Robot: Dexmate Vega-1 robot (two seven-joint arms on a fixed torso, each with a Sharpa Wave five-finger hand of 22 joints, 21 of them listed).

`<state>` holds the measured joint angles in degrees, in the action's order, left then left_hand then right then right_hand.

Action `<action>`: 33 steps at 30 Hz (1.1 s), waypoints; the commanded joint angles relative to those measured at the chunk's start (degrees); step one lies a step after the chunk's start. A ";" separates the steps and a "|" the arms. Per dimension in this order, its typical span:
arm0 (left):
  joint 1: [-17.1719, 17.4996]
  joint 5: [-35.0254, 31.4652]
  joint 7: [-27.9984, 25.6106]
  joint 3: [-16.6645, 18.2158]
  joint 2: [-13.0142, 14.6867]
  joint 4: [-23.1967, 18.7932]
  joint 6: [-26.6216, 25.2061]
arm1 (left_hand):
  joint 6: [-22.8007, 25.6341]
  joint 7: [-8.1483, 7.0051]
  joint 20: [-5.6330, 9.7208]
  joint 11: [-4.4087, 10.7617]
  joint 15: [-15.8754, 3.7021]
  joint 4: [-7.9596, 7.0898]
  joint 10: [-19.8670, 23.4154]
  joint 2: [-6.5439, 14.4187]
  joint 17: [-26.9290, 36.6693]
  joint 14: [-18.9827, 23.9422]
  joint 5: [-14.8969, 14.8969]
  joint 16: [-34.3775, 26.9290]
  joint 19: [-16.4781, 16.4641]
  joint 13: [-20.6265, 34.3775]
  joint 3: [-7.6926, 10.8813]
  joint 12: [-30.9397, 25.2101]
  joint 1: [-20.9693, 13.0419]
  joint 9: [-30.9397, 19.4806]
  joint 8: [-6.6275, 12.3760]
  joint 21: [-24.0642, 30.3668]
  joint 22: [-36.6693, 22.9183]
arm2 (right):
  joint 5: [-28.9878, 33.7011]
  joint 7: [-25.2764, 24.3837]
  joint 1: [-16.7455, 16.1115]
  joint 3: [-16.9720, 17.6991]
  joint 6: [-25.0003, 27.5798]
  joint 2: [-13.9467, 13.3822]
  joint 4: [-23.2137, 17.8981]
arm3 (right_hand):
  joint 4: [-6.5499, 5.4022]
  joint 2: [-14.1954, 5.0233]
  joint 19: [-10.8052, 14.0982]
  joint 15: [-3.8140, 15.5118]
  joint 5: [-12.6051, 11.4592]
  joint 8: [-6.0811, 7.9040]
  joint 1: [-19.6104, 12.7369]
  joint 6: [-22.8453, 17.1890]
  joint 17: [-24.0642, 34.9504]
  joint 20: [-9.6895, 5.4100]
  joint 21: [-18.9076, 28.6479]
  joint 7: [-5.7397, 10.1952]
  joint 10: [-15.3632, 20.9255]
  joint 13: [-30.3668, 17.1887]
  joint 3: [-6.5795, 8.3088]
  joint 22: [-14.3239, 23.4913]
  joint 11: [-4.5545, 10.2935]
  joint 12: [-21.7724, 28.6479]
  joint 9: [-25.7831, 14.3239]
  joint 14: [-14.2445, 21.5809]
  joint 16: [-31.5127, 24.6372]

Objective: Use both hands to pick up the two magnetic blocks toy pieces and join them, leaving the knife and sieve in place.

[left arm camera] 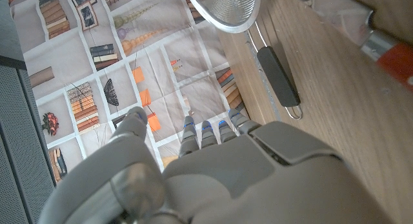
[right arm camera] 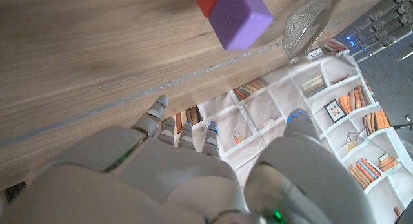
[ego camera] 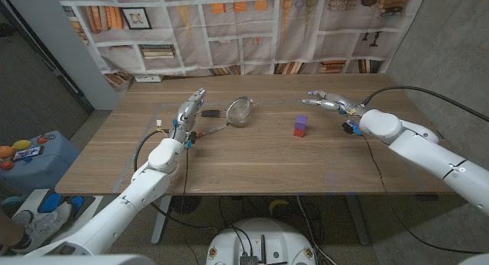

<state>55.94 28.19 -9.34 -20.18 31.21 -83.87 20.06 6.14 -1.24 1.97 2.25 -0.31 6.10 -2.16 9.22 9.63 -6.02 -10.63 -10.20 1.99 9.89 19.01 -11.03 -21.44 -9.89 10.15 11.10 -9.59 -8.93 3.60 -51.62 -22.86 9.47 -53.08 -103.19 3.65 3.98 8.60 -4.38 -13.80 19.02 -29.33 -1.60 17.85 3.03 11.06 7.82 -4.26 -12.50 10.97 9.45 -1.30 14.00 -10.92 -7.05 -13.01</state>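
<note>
My worktop (ego camera: 252,162) carries the sieve (ego camera: 240,110); right of it the purple block (ego camera: 301,122) sits on the red block (ego camera: 299,132), joined. Both my left hand (ego camera: 191,111) and right hand (ego camera: 327,101) are spread, empty. The knife (left arm camera: 385,48) is cut off.

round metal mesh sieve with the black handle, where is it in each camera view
Head view: the round metal mesh sieve lies mid-table, beyond the left hand.
Left wrist view: its bowl sits beyond that hand's fingers, handle alongside.
Right wrist view: its bowl stands beyond the purple block.
Shared landmark: the bookshelf-print backdrop.
</note>
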 commanded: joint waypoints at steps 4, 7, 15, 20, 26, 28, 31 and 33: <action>-1.35 0.95 1.41 -0.17 -1.33 3.17 1.97 | 0.25 0.09 1.89 0.35 -0.07 -0.20 0.60 0.37 0.05 0.32 -0.28 -0.07 -0.48 -0.03 0.58 -0.09 0.26 0.02 0.07 -0.09 -0.12 | -5.74 -6.68 -2.03 0.83 -10.07 4.41 5.98 | -0.02 -0.09 1.07 1.04 0.02 -0.57 0.71 -1.26 -0.31 -0.67 0.30 0.43 1.14 0.35 -0.25 0.11 0.59 0.23 0.24 0.97 -0.50; -1.54 1.33 2.09 -0.15 -1.28 3.55 2.22 | 0.24 0.15 1.91 0.33 -0.07 -0.22 0.64 0.46 0.06 0.38 -0.29 -0.08 -0.57 -0.03 0.68 -0.07 0.33 0.02 0.07 -0.07 -0.12 | -6.62 -7.39 -2.56 0.95 -11.94 5.36 6.95 | -0.02 -0.24 1.33 1.52 0.14 -0.80 0.95 -1.66 -0.58 -0.82 0.26 0.43 1.98 0.55 -0.33 0.10 0.84 0.34 0.35 1.42 -0.54; -2.14 1.47 3.36 -0.43 -1.21 4.86 2.77 | -0.55 -0.11 1.85 0.39 -0.11 -0.43 0.53 0.71 0.11 0.43 -0.31 -0.07 -0.59 -0.03 0.98 0.04 0.72 0.00 -0.15 -0.10 -0.13 | -8.99 -9.61 -4.16 1.52 -15.59 7.96 8.89 | -0.09 -0.61 0.95 2.94 0.43 -1.77 1.60 -1.54 -1.26 -1.31 -0.14 0.18 3.44 0.95 -0.53 0.09 0.99 0.37 0.54 2.53 -0.61; -2.41 1.22 3.63 -0.61 -1.34 5.47 3.36 | -1.22 -0.32 1.85 0.31 -0.06 -0.61 0.19 0.82 0.14 0.30 -0.33 -0.01 -0.57 -0.03 1.18 0.21 1.07 0.00 -0.31 -0.14 -0.14 | -11.34 -9.27 -4.59 1.86 -17.75 9.40 10.43 | -0.91 -1.37 0.42 2.81 0.74 -2.77 3.20 -0.67 -1.48 -1.63 -0.39 -0.64 3.46 1.19 -0.85 0.10 1.26 -0.02 0.64 2.42 -0.46; -2.05 0.85 3.45 -0.58 -1.20 5.36 3.96 | -2.97 -0.82 2.33 1.00 -0.68 -0.94 -1.17 0.87 0.15 -0.75 -0.39 0.29 0.53 -0.05 1.76 0.65 1.87 0.01 -0.50 -0.55 -0.13 | -13.10 -10.02 -5.19 2.44 -19.52 10.79 11.41 | -1.83 -2.09 0.24 2.93 1.10 -3.72 5.14 -0.35 -1.76 -2.48 -0.44 -2.08 3.27 1.47 -1.31 0.09 1.61 -0.60 0.76 2.30 -0.28; -1.80 1.07 3.31 -0.46 -1.41 5.41 4.27 | -3.29 -0.84 2.54 1.04 -0.81 -1.00 -1.33 0.87 0.14 -0.79 -0.40 0.27 0.72 -0.06 1.84 0.68 2.00 0.02 -0.54 -0.61 -0.13 | -13.73 -10.34 -5.36 2.62 -20.39 11.54 11.99 | -2.25 -2.34 0.41 2.88 1.26 -4.41 6.16 0.14 -1.96 -2.82 -0.39 -3.17 3.44 1.62 -1.60 0.07 1.62 -0.84 0.82 2.38 -0.21; -1.59 1.24 3.46 -0.43 -1.29 5.33 4.20 | -3.67 -0.94 2.77 1.07 -0.91 -1.06 -1.45 0.84 0.14 -0.76 -0.40 0.24 0.85 -0.06 1.93 0.68 2.17 0.02 -0.57 -0.63 -0.13 | -14.76 -10.18 -5.40 2.74 -20.89 12.17 12.52 | -2.66 -2.79 0.60 2.63 1.38 -5.71 7.32 1.56 -2.37 -3.11 -0.36 -4.97 3.62 1.82 -1.92 0.05 1.53 -1.26 0.87 2.91 -0.22; -1.50 1.37 3.36 -0.35 -1.45 5.49 4.37 | -4.09 -0.71 2.80 0.83 -0.96 -1.10 -1.36 0.80 0.12 -0.73 -0.40 0.21 0.88 -0.06 2.00 0.61 2.32 0.03 -0.62 -0.60 -0.13 | -15.92 -9.44 -5.37 2.84 -21.66 12.71 13.18 | -2.94 -3.26 0.63 2.59 1.40 -6.03 7.80 1.82 -2.43 -3.26 -0.37 -5.10 3.70 1.87 -1.92 0.04 1.17 -1.38 0.88 3.00 -0.23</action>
<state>53.89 29.36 -6.02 -20.68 29.96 -78.77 23.71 2.42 -2.06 2.05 3.37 -1.04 5.07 -3.11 9.94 9.63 -6.35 -10.62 -9.93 2.14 9.89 20.50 -10.37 -19.59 -9.89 9.92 10.74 -9.59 -20.80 -5.94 -56.32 -20.69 -8.53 -43.15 -92.58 1.25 1.26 9.20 -1.73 -12.64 13.40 -22.53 -0.02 15.42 0.36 10.77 3.21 -0.72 -10.64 8.96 9.33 0.24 12.84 -9.85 -4.38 -13.47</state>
